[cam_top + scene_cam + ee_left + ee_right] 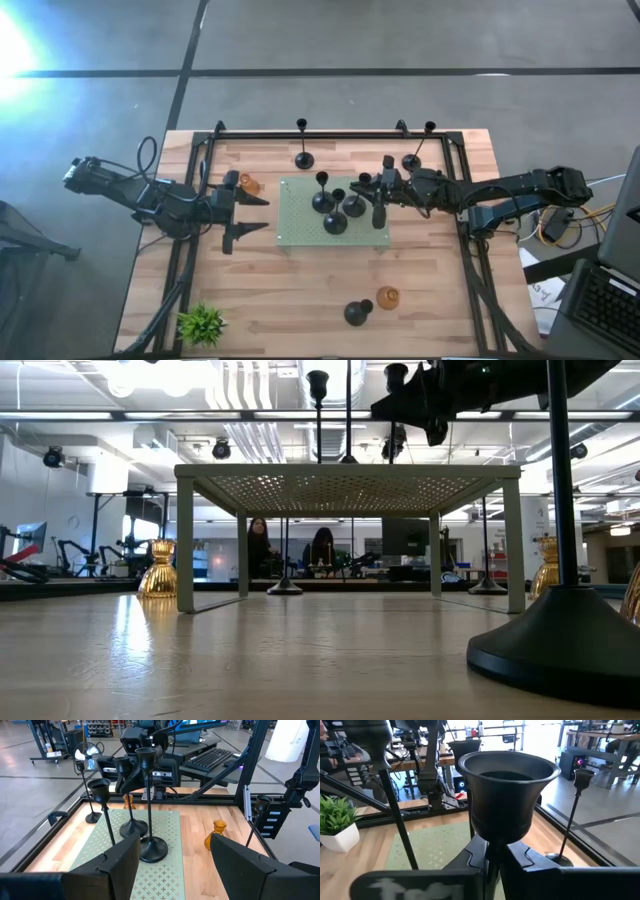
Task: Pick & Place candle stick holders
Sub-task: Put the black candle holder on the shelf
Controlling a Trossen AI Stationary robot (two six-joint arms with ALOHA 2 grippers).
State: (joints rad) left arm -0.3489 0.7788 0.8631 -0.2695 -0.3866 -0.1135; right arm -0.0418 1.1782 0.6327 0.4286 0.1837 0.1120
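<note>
I have the pale green mat (300,205) at the table's (300,300) centre, a perforated raised stand as the low view shows, with a cluster of black candle stick holders on it. My right gripper (378,190) sits over the mat's 3 o'clock edge, fingers clenched on the stem of a black holder (507,790) just under its cup, which fills the right wrist view. I judge this to be the pick or carry step: the grasp looks made, and the next move calls for keeping the stem upright and clear of the neighbouring holders (335,205) standing close at its 9 o'clock. My left gripper (245,212) waits at the mat's 9 o'clock, fingers released and wide. Off the mat I count black holders at 12 o'clock (303,158) and 1 o'clock (412,160), another black one (357,313) at 6 o'clock with an amber glass holder (388,297) beside it, and a second amber one (249,184) at 10 o'clock. The small plant (202,323) sits at 7 o'clock. White lettering is visible on my right gripper's finger.
</note>
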